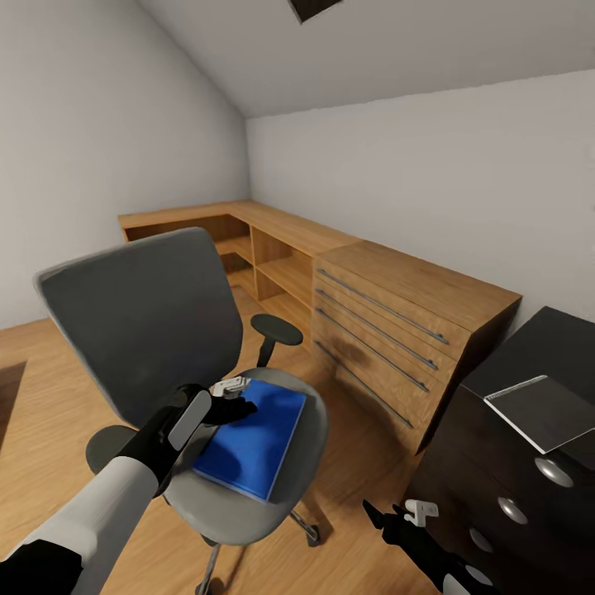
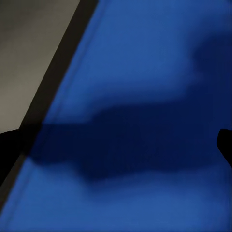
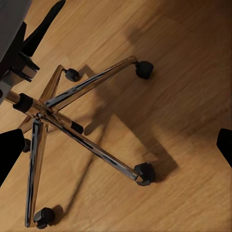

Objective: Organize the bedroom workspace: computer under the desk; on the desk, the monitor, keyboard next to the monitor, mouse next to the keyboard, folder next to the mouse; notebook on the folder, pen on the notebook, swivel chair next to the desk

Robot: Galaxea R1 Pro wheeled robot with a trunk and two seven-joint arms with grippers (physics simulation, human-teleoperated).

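Bright-blue, the flat rectangular folder (image 1: 252, 446) lies on the seat of the grey upholstered swivel chair (image 1: 140, 322), well apart from the glossy black desk (image 1: 537, 347). The left gripper (image 1: 234, 395) hovers over its far-left part, probably lining up a grasp; its opening cannot be judged. The right gripper (image 1: 401, 514) hangs low, spread and empty. The right wrist view adds the chrome five-star base (image 3: 63, 116).

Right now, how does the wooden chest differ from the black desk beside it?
The wooden chest is light oak with long bar handles; the desk is glossy black with round silver knobs. The chest's top is bare, while the desk's carries a flat grey item. Both stand along the same wall and have drawers.
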